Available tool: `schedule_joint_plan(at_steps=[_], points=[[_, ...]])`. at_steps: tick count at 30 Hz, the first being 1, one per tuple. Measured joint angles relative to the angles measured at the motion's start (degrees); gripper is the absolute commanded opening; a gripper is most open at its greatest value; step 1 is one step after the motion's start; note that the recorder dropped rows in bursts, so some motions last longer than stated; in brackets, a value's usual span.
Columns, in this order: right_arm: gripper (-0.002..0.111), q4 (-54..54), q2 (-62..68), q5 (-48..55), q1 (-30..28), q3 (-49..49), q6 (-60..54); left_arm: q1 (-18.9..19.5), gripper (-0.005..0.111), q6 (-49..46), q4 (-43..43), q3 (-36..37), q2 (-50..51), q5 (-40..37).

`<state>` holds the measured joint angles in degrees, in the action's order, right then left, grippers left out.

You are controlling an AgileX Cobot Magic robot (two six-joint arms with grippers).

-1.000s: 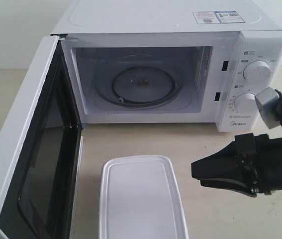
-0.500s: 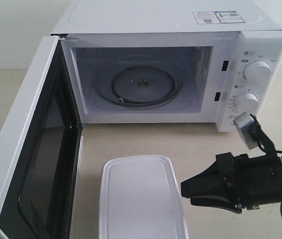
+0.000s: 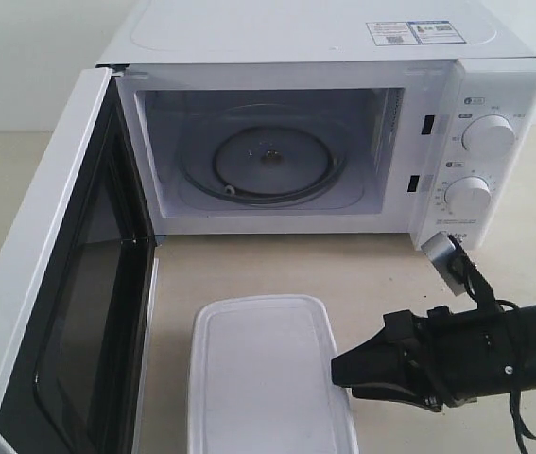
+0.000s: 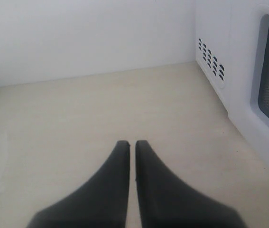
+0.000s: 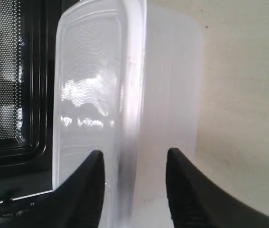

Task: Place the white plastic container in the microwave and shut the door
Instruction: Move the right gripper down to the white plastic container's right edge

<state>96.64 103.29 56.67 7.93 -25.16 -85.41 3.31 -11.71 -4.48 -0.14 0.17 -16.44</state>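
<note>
The white plastic container [image 3: 266,378] was set on the table [image 3: 249,265] at six o'clock from the microwave [image 3: 494,85], whose door [image 3: 41,284] was swung open at nine o'clock. The right gripper [image 3: 337,371] was spread around its three-o'clock edge; the left gripper [image 4: 127,145] was pressed together.

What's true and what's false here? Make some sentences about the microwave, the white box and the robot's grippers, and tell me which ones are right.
1. The door of the microwave stands open. True.
2. The white plastic container sits on the glass turntable. False: it lies on the table in front of the microwave, and the turntable is bare.
3. The right gripper is open, with one finger on each side of the container's edge. True.
4. The left gripper is holding the container. False: it is shut on nothing, above bare table beside the microwave.
5. The microwave has two round knobs. True.
</note>
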Motion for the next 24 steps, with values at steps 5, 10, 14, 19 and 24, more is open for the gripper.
schedule_joint_plan(at_steps=[5, 10, 14, 19, 24], points=[[0.038, 0.3, 0.0, 0.4, 0.1, 0.0, -0.1, 0.0, 0.004, 0.0, 0.0, 0.0, 0.0, 0.0], [0.038, 1.7, 0.1, 0.5, 2.6, -0.8, -0.9, 0.0, 0.004, 0.0, 0.0, 0.0, 0.0, 0.0], [0.038, 2.9, 1.5, 0.6, 4.4, -2.1, -0.9, 0.0, 0.004, 0.0, 0.0, 0.0, 0.0, 0.0], [0.037, 3.1, 3.8, 0.7, 6.4, -2.7, -1.1, 0.0, 0.004, 0.0, 0.0, 0.0, 0.0, 0.0], [0.020, 3.1, 4.5, 0.4, 6.9, -2.9, -1.6, 0.0, 0.004, 0.0, 0.0, 0.0, 0.0, 0.0]])
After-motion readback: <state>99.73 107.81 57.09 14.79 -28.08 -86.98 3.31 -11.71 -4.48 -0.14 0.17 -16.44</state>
